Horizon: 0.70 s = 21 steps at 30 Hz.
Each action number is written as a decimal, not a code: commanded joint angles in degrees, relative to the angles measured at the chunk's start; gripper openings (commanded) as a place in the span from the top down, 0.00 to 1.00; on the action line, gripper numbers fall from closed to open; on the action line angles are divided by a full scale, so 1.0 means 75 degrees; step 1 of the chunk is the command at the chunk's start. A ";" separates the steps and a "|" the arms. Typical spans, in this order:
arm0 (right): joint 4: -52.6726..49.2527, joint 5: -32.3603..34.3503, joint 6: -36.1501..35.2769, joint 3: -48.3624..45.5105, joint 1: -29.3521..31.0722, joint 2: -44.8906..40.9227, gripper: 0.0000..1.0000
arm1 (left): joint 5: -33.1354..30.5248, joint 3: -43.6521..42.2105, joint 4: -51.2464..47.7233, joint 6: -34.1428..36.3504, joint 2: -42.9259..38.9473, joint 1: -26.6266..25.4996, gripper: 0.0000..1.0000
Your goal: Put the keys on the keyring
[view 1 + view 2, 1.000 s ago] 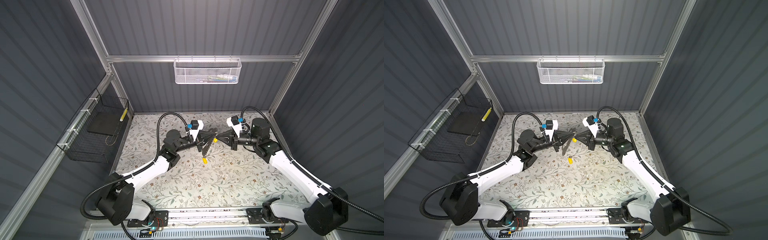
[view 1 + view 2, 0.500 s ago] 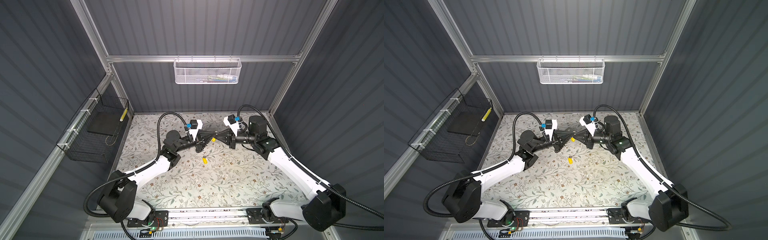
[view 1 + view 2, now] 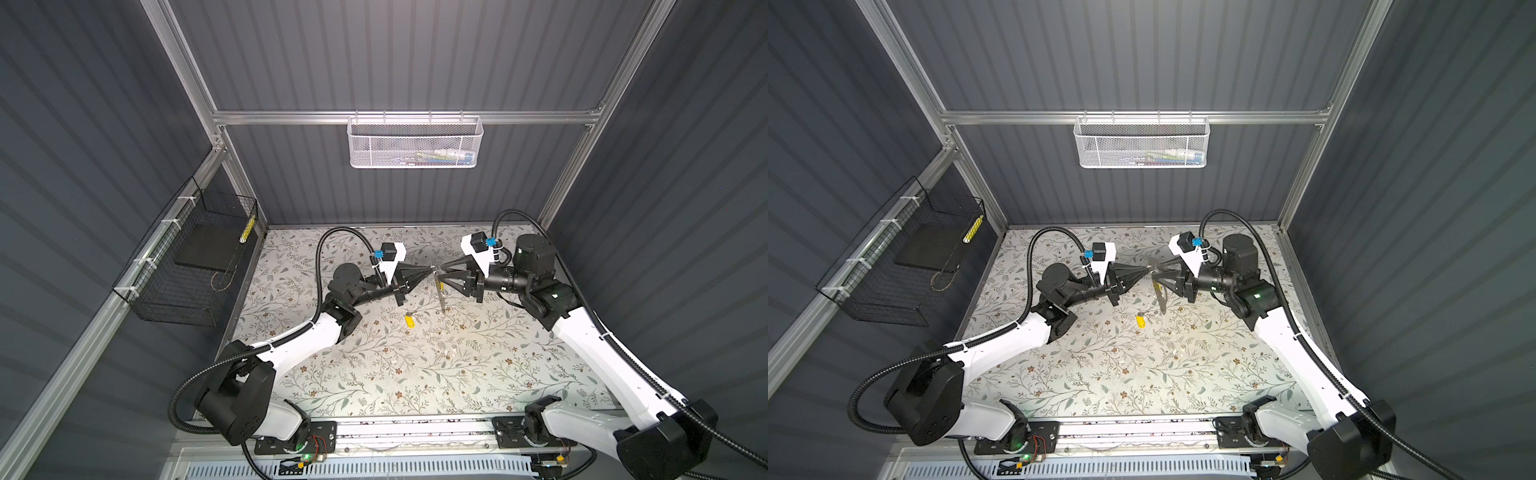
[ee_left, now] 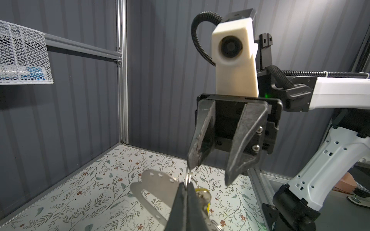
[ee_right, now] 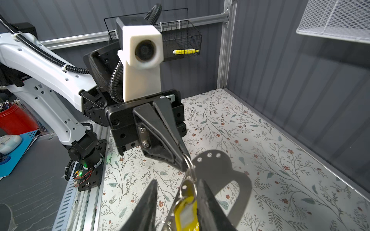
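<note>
Keyring [image 3: 439, 295] hangs from L pincer [image 3: 431, 270]; R pincer [image 3: 441, 272] jaws apart.

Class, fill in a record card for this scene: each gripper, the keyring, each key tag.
Left gripper: shut on the edge of the flat dark grey oval keyring, which hangs above the floral tabletop
Right gripper: open, fingers either side of the hanging yellow plastic key tag
Hanging tag: suspended at the left gripper's tip, beside the keyring
Second yellow plastic key tag: lies on the tabletop, apart from both grippers
</note>
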 commanded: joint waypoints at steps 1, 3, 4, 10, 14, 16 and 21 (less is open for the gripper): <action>-0.0208 0.0010 -0.0195 0.0025 -0.0036 -0.0034 0.70 | 0.0193 -0.0067 0.0344 -0.0093 -0.0035 -0.0052 1.00; -0.0267 0.0010 -0.0235 0.0080 -0.0042 0.0012 0.72 | 0.0270 -0.0058 0.0398 -0.0111 -0.0017 -0.0052 1.00; -0.0267 0.0027 -0.0237 0.0112 -0.0036 0.0044 0.72 | 0.0335 -0.0055 0.0436 -0.0135 -0.0006 -0.0052 1.00; -0.0147 0.0051 -0.0227 0.0162 -0.0053 0.0176 0.72 | 0.0592 -0.0017 0.0580 -0.0243 0.0055 -0.0046 1.00; -0.0103 -0.0037 -0.0214 0.0234 -0.0057 0.0264 0.73 | 0.0703 -0.0005 0.0601 -0.0250 0.0094 -0.0052 1.00; -0.0074 -0.0112 -0.0216 0.0266 -0.0055 0.0302 0.74 | 0.0734 0.0013 0.0604 -0.0260 0.0096 -0.0052 1.00; -0.0040 -0.0339 -0.0192 0.0313 -0.0049 0.0392 0.80 | 0.0788 0.0034 0.0638 -0.0277 0.0108 -0.0052 1.00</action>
